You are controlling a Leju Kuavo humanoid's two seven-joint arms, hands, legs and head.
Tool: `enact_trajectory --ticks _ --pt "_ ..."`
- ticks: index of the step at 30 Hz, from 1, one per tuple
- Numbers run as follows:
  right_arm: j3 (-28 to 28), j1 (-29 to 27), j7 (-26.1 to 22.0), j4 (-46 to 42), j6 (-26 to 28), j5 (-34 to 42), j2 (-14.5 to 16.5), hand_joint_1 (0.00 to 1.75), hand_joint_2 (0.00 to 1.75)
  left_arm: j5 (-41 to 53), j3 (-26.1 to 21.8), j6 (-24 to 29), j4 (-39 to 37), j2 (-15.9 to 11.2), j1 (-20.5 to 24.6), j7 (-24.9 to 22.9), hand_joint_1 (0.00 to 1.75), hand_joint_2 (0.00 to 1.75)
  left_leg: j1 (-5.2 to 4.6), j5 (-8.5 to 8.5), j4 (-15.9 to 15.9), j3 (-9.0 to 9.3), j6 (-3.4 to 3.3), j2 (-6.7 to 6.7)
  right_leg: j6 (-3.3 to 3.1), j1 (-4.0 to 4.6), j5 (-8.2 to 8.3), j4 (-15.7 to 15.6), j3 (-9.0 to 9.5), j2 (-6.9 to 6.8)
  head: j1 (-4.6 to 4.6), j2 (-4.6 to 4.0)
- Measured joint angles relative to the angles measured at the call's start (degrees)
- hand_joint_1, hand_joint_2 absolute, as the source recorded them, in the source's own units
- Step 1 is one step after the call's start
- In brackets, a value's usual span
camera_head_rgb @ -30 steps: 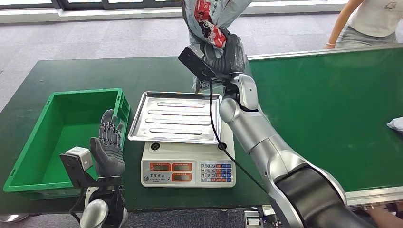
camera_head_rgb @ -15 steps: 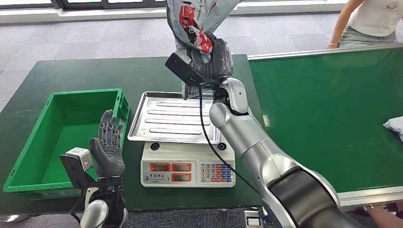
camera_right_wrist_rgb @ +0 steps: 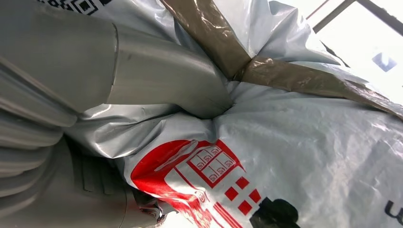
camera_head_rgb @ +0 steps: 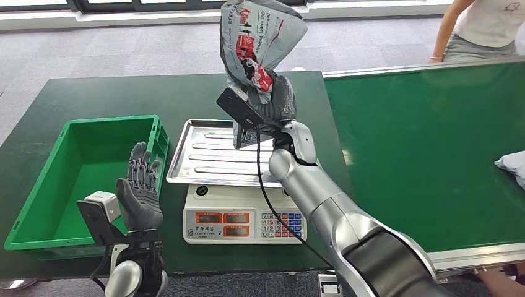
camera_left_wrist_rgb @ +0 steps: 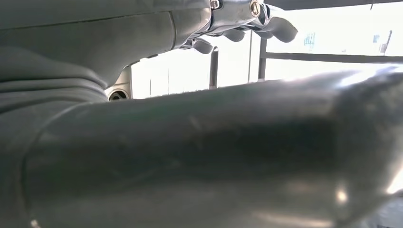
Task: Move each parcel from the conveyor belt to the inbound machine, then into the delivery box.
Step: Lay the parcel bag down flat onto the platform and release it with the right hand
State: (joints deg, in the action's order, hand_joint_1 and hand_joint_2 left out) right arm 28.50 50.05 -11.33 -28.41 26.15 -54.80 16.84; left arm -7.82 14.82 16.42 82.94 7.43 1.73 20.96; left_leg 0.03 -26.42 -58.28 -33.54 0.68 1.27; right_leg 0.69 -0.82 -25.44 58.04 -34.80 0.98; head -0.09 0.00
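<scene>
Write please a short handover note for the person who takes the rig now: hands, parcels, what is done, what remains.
Right hand grips a grey parcel above the scale tray, its lower end just over the tray.
Left hand is open, raised beside the green box.
Second parcel lies on the conveyor belt.
Done: first parcel lifted off the belt.
Left: set it on the tray, then into the box; then the second parcel.

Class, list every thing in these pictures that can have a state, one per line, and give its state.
Grey parcel: held up over the scale tray, bottom edge at the tray.
Right robot hand: gripping the parcel.
Left robot hand: raised, fingers apart, holding nothing.
Scale tray: bare.
Green bin: empty.
Second parcel: lying on the conveyor belt.
</scene>
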Motion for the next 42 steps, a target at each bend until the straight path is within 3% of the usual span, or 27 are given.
enact_trajectory --ticks 18,37,41,42 --pt "-0.24 -4.33 -5.16 2.25 -0.63 6.44 1.12 1.75 1.75 0.65 0.0 -1.33 -0.97 0.2 1.43 -0.78 0.0 0.0 0.0 0.0 0.0 -0.01 0.01 -0.03 0.0 0.0 0.0 0.0 -0.05 0.01 -0.01 0.0" --pt "-0.24 -6.84 -5.87 2.95 -3.17 8.3 2.33 1.75 1.75 -0.52 0.58 -1.51 -1.71 0.16 2.49 -1.4 0.0 0.0 0.0 0.0 0.0 -0.04 0.01 -0.04 -0.01 0.0 0.0 0.0 -0.08 0.01 -0.02 0.0" --pt "-0.24 -7.38 -5.9 3.38 -3.31 8.54 2.4 0.0 1.75 -0.73 1.04 -1.51 -1.8 0.16 2.54 -1.39 0.0 0.0 0.0 0.0 0.0 -0.06 0.01 -0.05 -0.01 0.0 0.0 0.0 -0.1 0.01 -0.02 0.0" --pt "-0.23 -7.43 -5.87 3.46 -3.32 8.47 2.43 0.0 1.75 -0.74 1.1 -1.51 -1.81 0.16 2.54 -1.39 0.0 0.0 0.0 0.0 0.0 -0.06 0.01 -0.05 -0.01 0.0 0.0 0.0 -0.1 0.01 -0.02 0.0"
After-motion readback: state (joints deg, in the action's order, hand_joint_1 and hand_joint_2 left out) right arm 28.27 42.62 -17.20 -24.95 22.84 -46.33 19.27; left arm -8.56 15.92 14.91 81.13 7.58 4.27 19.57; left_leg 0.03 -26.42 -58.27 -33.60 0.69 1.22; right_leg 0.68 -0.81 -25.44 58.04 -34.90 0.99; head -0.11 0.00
